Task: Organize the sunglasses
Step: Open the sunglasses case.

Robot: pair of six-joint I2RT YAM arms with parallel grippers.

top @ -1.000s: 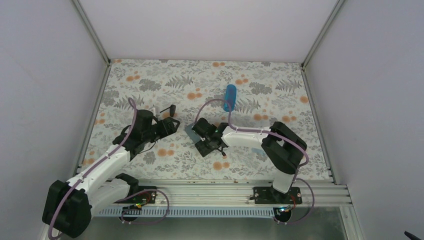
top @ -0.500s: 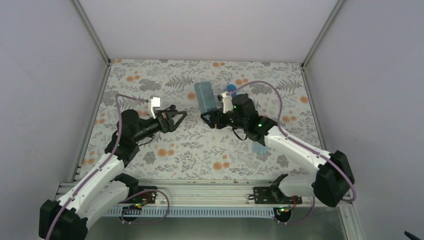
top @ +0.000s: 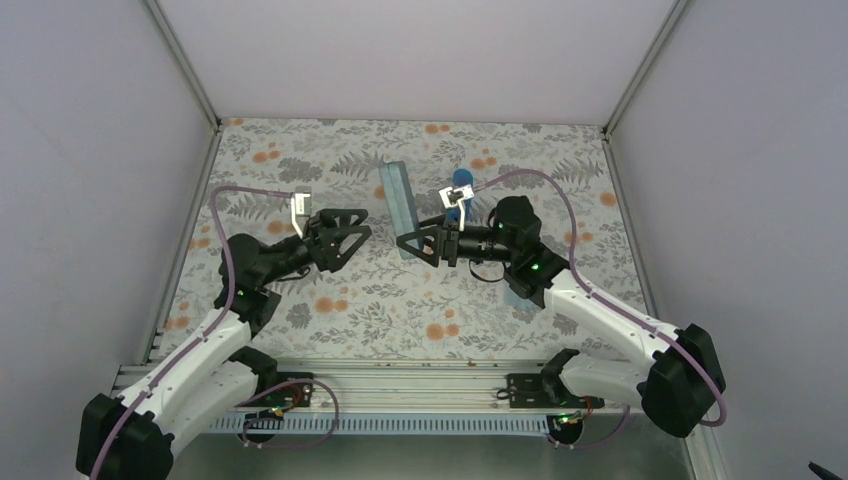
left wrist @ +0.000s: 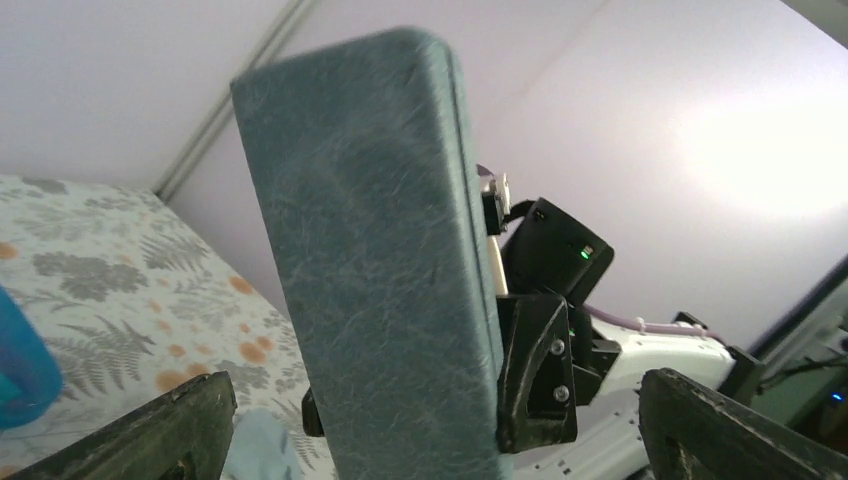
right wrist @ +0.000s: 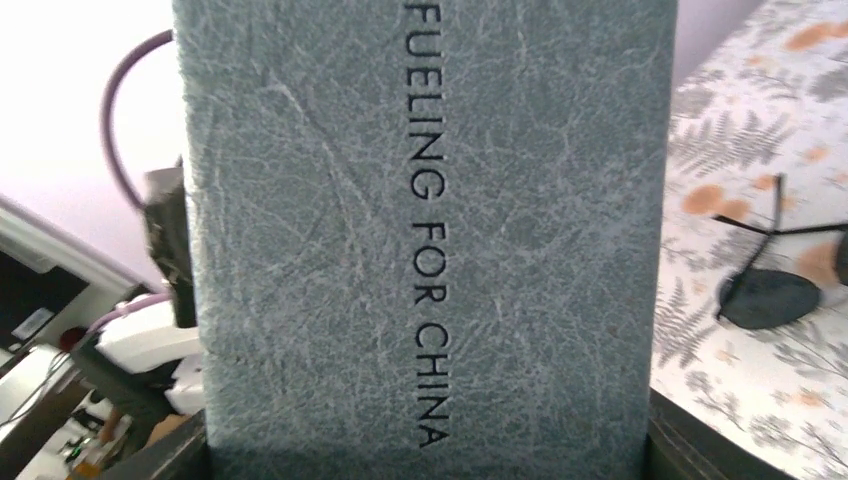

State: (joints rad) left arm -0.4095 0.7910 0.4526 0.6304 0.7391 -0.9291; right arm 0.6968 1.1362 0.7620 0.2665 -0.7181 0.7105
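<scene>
My right gripper (top: 418, 242) is shut on an oblong grey case (top: 396, 196) and holds it tilted up above the table. In the right wrist view the grey case (right wrist: 420, 230) fills the frame, printed "FUELING FOR CHINA", with my right gripper (right wrist: 430, 462) clamped on its sides. A black pair of sunglasses (right wrist: 768, 292) lies on the table beyond it. My left gripper (top: 352, 234) is open and faces the case from the left without touching it. In the left wrist view the case (left wrist: 380, 280) stands ahead of my wide-open left gripper (left wrist: 440, 440).
A blue case (top: 461, 186) lies behind the right gripper, also seen as the blue case (left wrist: 20, 372) at the left edge. A light blue cloth (top: 519, 296) lies under the right arm. The floral table (top: 330, 310) is walled on three sides.
The right arm has lifted the grey case off the table and carried it up. The left gripper has opened wide and risen toward the case.
</scene>
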